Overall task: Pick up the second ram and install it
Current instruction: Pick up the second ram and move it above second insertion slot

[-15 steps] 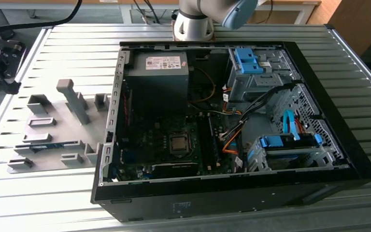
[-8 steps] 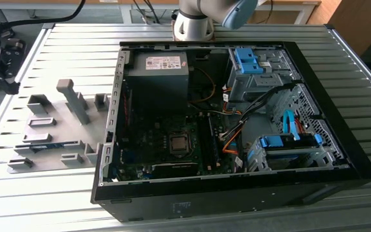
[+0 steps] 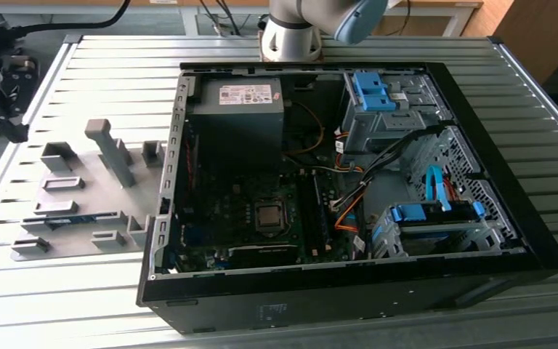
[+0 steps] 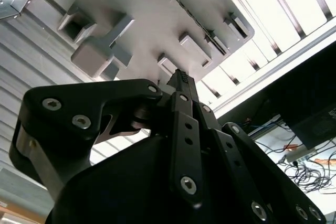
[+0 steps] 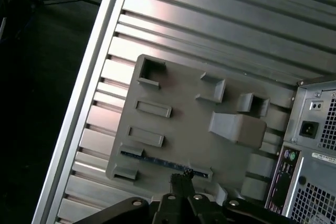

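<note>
First wrist view: the ram (image 5: 163, 162) is being held on edge by a tray (image 5: 173, 103) for grasping from above, while the gripper (image 5: 184, 174), pressed together, empty, is being poised over it.

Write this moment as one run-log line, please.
end effector: shut, empty | place: above holder plate, apart from it | ram: lying in holder plate, not picked up | case: open
</note>
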Available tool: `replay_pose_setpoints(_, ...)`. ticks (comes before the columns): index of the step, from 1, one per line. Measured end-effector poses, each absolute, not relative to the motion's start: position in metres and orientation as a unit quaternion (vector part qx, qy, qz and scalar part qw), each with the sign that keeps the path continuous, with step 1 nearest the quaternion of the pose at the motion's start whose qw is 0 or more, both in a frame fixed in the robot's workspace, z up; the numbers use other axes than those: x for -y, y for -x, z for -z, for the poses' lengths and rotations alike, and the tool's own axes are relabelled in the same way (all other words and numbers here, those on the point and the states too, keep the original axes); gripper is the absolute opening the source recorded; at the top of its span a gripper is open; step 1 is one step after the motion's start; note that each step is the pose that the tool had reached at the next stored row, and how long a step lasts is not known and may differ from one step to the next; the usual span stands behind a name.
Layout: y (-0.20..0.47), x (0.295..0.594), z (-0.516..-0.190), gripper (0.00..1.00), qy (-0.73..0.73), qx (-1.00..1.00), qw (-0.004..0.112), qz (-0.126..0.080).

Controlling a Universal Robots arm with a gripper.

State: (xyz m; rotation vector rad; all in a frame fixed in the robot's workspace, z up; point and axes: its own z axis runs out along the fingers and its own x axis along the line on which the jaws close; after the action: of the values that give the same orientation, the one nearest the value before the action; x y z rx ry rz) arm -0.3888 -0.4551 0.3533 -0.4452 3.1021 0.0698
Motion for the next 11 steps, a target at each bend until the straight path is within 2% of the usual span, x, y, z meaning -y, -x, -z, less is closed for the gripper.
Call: replay_pose_setpoints(11,0.3888,0.4551,-0.3529,0.1,0.23,-0.973,0.002,-0.023)
